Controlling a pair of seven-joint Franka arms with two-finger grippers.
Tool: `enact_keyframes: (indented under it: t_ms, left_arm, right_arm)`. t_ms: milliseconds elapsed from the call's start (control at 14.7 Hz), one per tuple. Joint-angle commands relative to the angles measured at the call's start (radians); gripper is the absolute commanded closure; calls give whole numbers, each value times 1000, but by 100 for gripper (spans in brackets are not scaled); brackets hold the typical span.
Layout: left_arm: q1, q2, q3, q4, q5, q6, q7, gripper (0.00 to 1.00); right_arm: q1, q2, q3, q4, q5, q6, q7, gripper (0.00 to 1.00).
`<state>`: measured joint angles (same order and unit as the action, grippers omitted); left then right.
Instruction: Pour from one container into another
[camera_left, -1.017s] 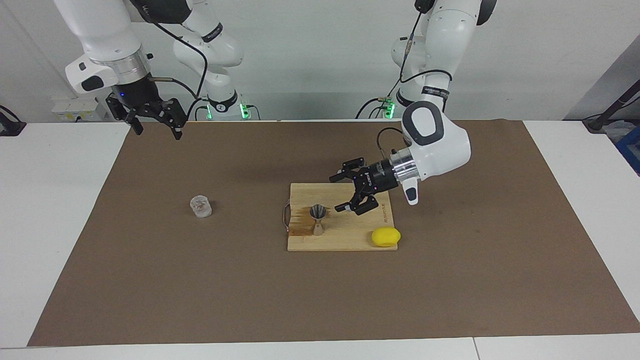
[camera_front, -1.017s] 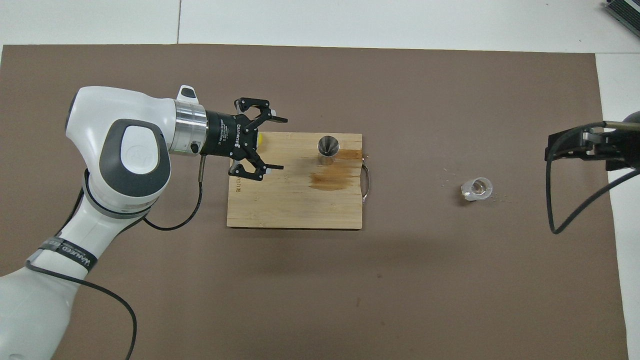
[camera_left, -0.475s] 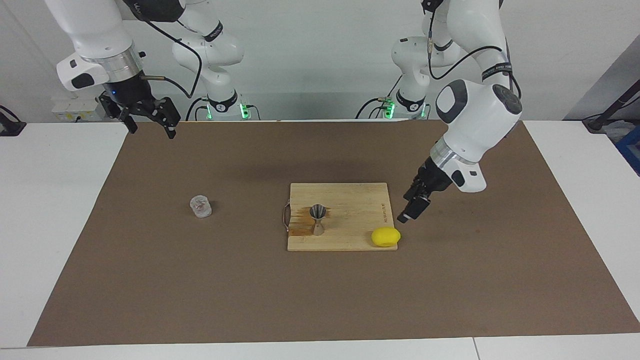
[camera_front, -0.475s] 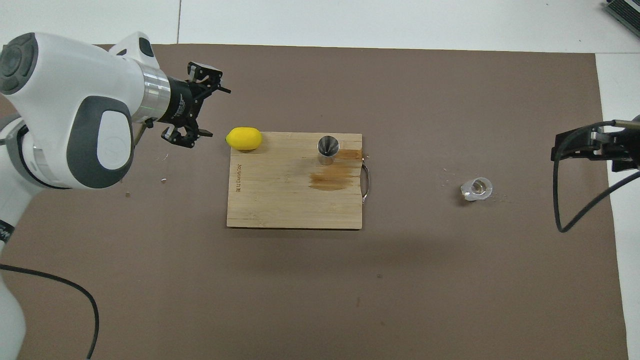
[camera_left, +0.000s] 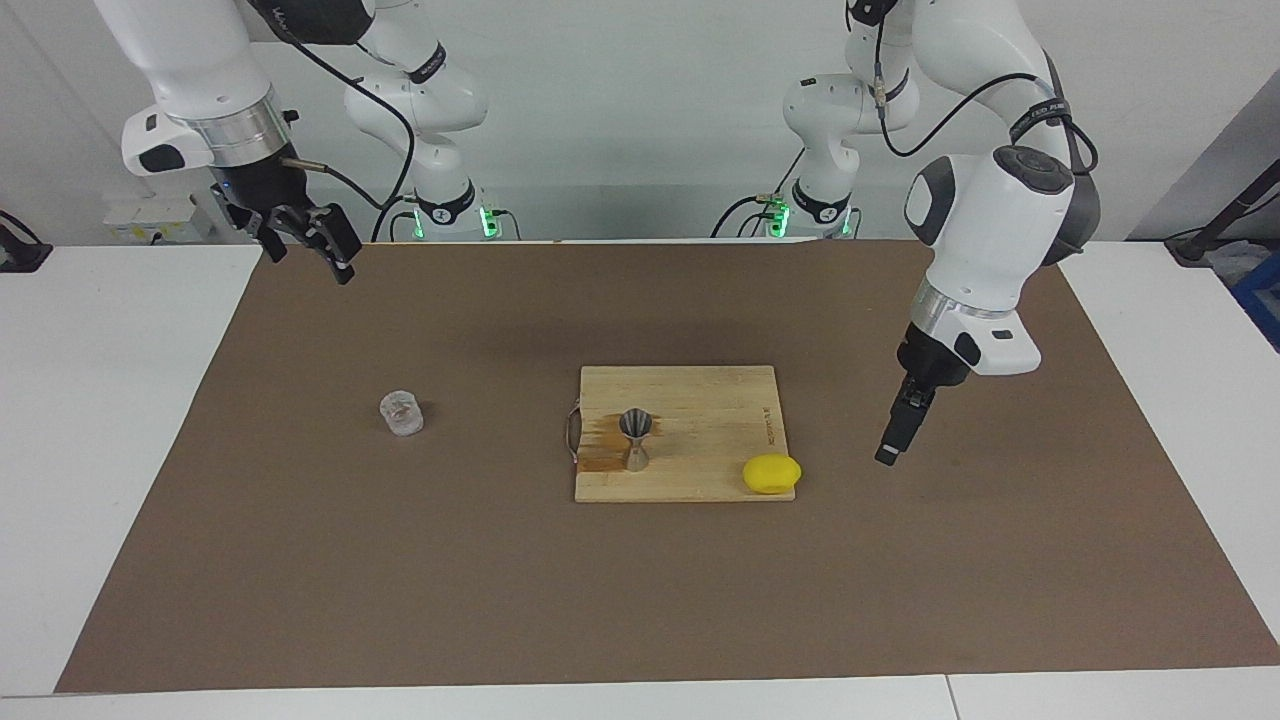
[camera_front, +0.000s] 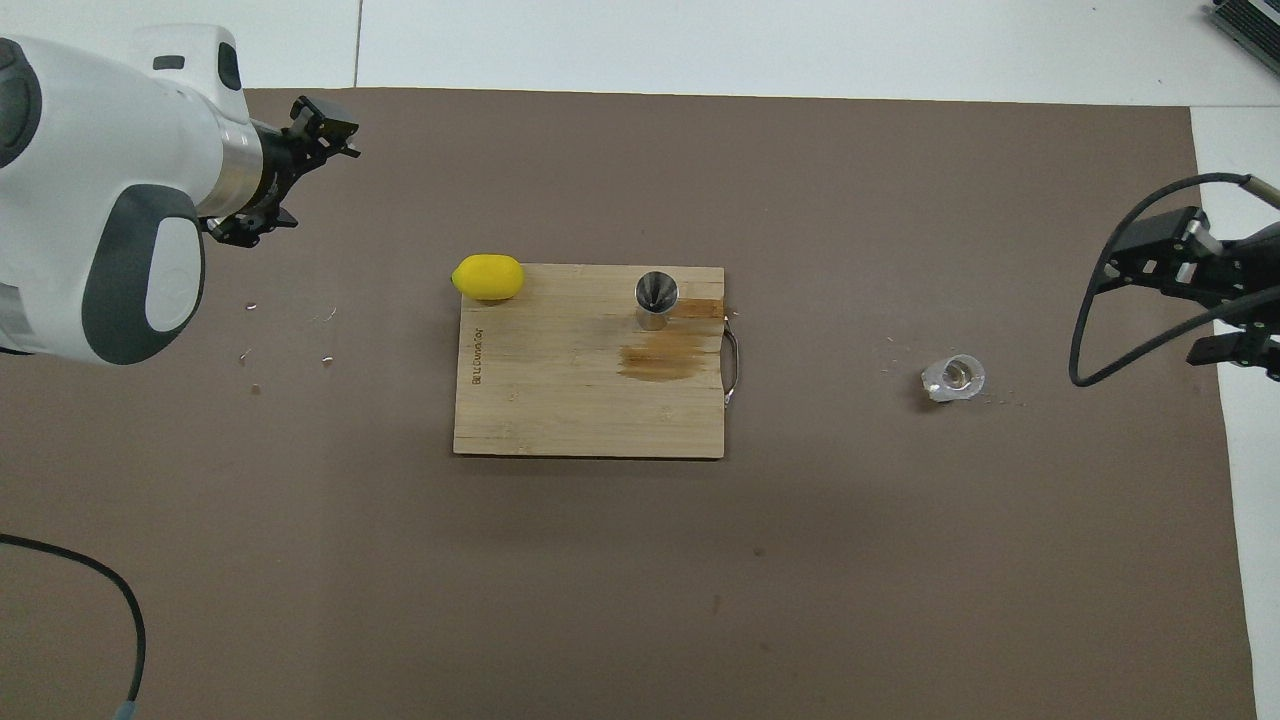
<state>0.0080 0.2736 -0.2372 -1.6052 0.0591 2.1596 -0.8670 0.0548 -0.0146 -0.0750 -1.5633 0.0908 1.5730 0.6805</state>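
The clear glass tumbler (camera_left: 402, 413) (camera_front: 953, 377) stands alone on the brown mat toward the right arm's end. The silver hourglass jigger (camera_left: 636, 438) (camera_front: 656, 298) stands upright on the wooden cutting board (camera_left: 700, 395) (camera_front: 560, 400), beside a brown wet stain. My left gripper (camera_left: 890, 452) (camera_front: 322, 186) hangs open and empty, pointing down over the bare mat, off the board toward the left arm's end. My right gripper (camera_left: 310, 264) (camera_front: 1150, 320) is open and empty, raised over the mat's corner at the right arm's end, well apart from the tumbler.
A yellow lemon (camera_left: 771, 473) (camera_front: 488, 277) lies on the board's corner toward the left arm's end. A metal handle (camera_left: 571, 430) (camera_front: 733, 368) sticks out from the board's edge facing the tumbler. Small crumbs dot the mat (camera_front: 640, 580).
My left gripper has swung off the board, away from the jigger, toward the left arm's end, and turned to point down. The right gripper has shifted only slightly. Both stay open.
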Motion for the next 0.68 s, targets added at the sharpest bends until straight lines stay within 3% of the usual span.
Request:
enact_keyframes:
  t_ms: [0,203,475,610]
  left_arm:
    - [47,-54,-17,1,18,-124,321,0]
    - [73,-134,-2,-13,2,-229,668,0]
    - [73,-224,-1,-12,2,-430,762,0]
    - [76,-244,9,5,2,-544,853,0]
  right_arm:
    - [-55,8,-3,-26,85,18,158,0]
    - [-82,33,-3,-63,139,39,328,0]
    - [-148,74,-3,-142,272,122,496,0]
    - [-190,137,-3,-169,354,151,496,0]
